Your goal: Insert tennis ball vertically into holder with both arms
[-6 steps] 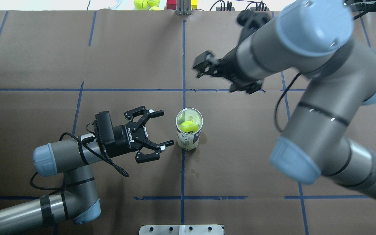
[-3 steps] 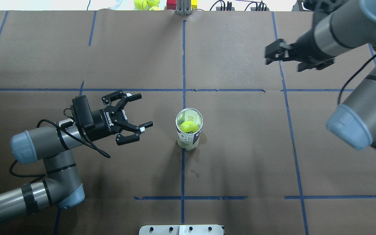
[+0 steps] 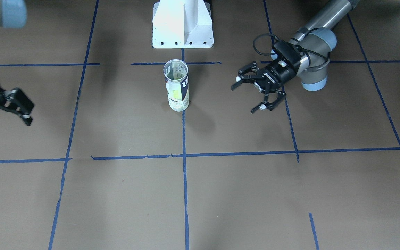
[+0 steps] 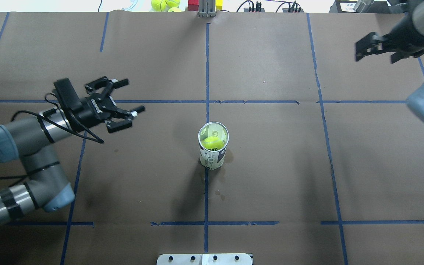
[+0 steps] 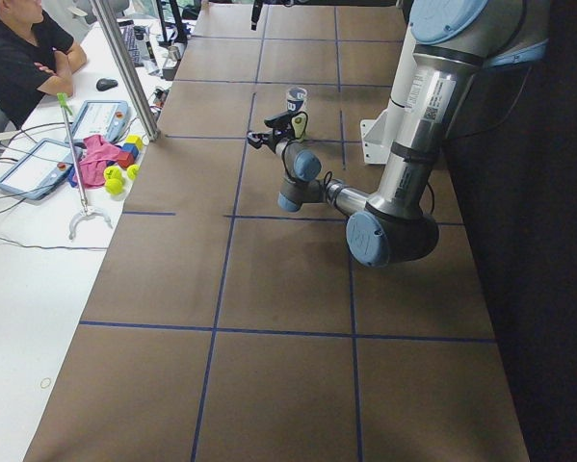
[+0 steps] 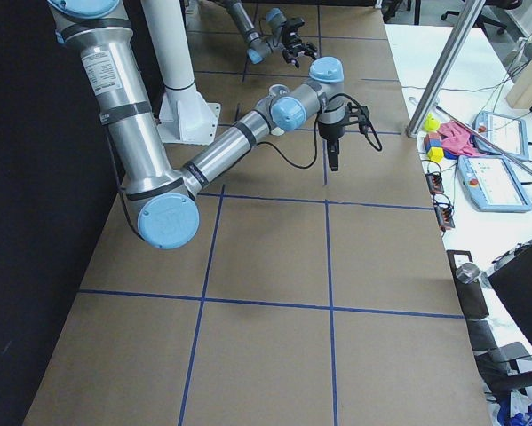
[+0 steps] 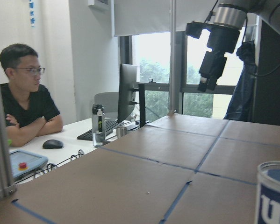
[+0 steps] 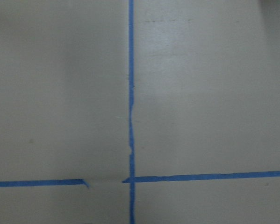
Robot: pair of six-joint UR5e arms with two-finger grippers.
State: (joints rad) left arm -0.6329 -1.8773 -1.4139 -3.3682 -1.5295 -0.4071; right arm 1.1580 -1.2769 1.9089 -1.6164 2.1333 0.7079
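The holder point(image 4: 213, 147), a clear can with a navy and white label, stands upright at the table's middle and also shows in the front view point(image 3: 176, 85). The tennis ball point(image 4: 212, 142) sits inside it, below the rim. My left gripper point(image 4: 131, 96) is open and empty, well to the can's left and a little beyond it; in the front view the left gripper point(image 3: 244, 99) is on the right. My right gripper point(image 4: 377, 55) is open and empty, high over the far right corner, and in the front view point(image 3: 7, 119) at the left edge. The can's edge shows in the left wrist view point(image 7: 275, 193).
The white pedestal point(image 3: 182, 24) stands behind the can on the robot's side. Spare tennis balls point(image 4: 162, 4) and coloured blocks point(image 4: 193, 5) lie past the table's far edge. A seated person point(image 5: 18, 48) is beside the table's far side. Blue tape lines cross the brown table.
Both arms have drawn back from the can. The left gripper moved left and further away; the right gripper swung to the far right corner. The can with the ball stayed put.
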